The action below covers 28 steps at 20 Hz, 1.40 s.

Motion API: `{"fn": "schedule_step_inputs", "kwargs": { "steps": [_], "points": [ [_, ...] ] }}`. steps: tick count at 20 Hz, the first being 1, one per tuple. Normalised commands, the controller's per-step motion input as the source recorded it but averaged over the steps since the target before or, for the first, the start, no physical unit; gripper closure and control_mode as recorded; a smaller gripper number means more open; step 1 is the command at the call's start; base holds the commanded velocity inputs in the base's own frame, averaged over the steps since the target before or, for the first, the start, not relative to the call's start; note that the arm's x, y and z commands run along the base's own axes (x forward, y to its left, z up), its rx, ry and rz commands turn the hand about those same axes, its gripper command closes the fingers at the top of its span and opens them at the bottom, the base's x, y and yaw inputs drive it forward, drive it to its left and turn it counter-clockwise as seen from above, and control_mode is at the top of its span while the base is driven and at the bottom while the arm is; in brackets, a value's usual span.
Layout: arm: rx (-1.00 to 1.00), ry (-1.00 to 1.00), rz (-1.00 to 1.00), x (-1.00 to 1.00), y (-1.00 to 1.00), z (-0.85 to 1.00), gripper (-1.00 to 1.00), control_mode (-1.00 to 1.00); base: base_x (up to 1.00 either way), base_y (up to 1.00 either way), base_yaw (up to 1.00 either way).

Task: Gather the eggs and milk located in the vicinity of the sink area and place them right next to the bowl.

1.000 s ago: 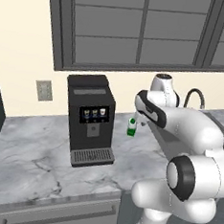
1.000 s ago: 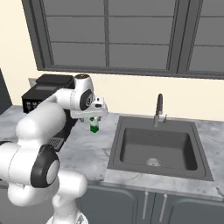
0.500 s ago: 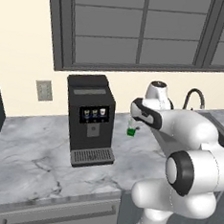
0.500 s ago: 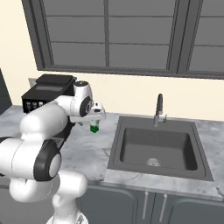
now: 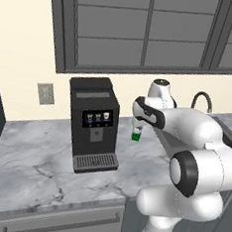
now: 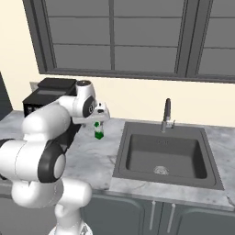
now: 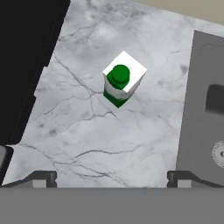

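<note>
From my seat, the milk [image 7: 121,84] stands on the counter [image 7: 92,131] below my pincer [image 7: 111,178], coffee machine [image 5: 93,123] to its left, sink [image 6: 164,154] to its right.

We see the small milk carton [image 7: 121,84], white above, bright green below, with a round green cap, standing upright on the grey marble tabletop [image 7: 92,131]. It sits just left of the dark grey recessed sink [image 6: 166,155], whose basin holds a round drain.

black coffee machine [image 5: 94,123] on grey marble counter [image 5: 29,165], below window [image 5: 145,26]
</note>
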Motion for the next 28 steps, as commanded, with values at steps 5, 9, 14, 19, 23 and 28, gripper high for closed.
{"fn": "schedule_step_inputs", "kwargs": {
  "steps": [5,9,14,19,23,28],
  "points": [
    [0.00,-0.04,0.00,0.22,0.00,-0.02,-1.00,-1.00,0.00,0.00,0.00],
    [0.00,-0.02,0.00,0.14,0.03,0.00,-1.00,-1.00,0.00,0.00,0.00],
    [0.00,0.00,0.00,0.08,0.10,-0.04,-1.00,-1.00,0.00,0.00,0.00],
    [0.00,0.00,0.00,0.12,0.04,-0.13,-1.00,-1.00,0.00,0.00,0.00],
    [0.00,0.00,0.00,0.18,0.00,-0.24,-1.00,-1.00,0.00,0.00,0.00],
    [0.00,0.00,0.00,0.12,0.00,-0.11,-1.00,-1.00,0.00,0.00,0.00]
  ]
}}
